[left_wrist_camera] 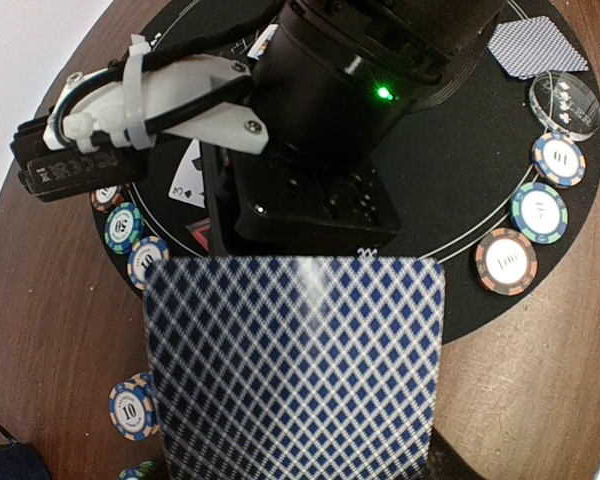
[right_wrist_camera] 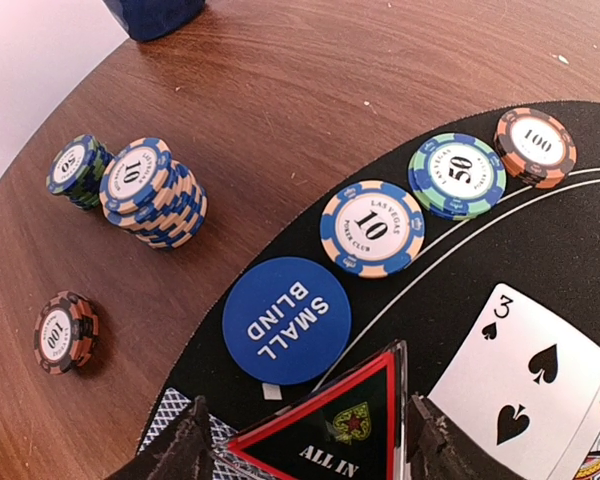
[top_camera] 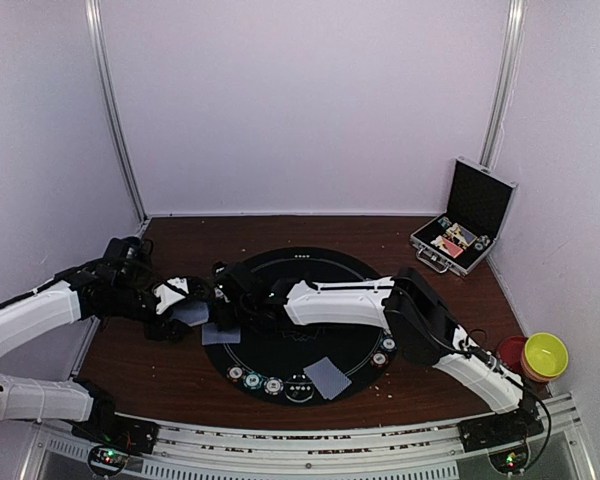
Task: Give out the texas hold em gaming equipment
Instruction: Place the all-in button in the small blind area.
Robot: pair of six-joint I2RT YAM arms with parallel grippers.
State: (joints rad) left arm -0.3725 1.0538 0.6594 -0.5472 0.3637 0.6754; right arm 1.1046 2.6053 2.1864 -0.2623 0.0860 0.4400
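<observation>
Holding, left gripper (top_camera: pixel 187 304): clenched on a face-down playing card (left_wrist_camera: pixel 295 370) with a blue diamond back, filling lower centre of the left wrist view; fingers hidden behind it.
right gripper (right_wrist_camera: pixel 310 455): fingers either side of the red ALL IN triangle marker (right_wrist_camera: pixel 335 420), bottom centre of the right wrist view; gripping or let go, cannot tell.
mat (top_camera: pixel 330 268): round, black, centre of the top view; both grippers crowd its left edge.
near marker: blue SMALL BLIND disc (right_wrist_camera: pixel 287 320) just up-left; 3 of spades (right_wrist_camera: pixel 525 385) face up, lower right of frame.
chips on mat: 10 chip (right_wrist_camera: pixel 372 228), 50 chip (right_wrist_camera: pixel 457 175), 100 chip (right_wrist_camera: pixel 535 147) in a row along the rim, upper right.
chips off mat: chip stacks (right_wrist_camera: pixel 155 195) on bare wood, upper left.
step (guess): marker being set at this seat, card next to deal.
risk 1: right gripper sits right in front of the held card; whichever moves first likely bumps, and the card gets knocked or bent out of the grip.
risk 2: a finger catching the marker on lift drags it onto the disc or the 3 of spades.
risk 3: left gripper sweeping low topples the stacks.
</observation>
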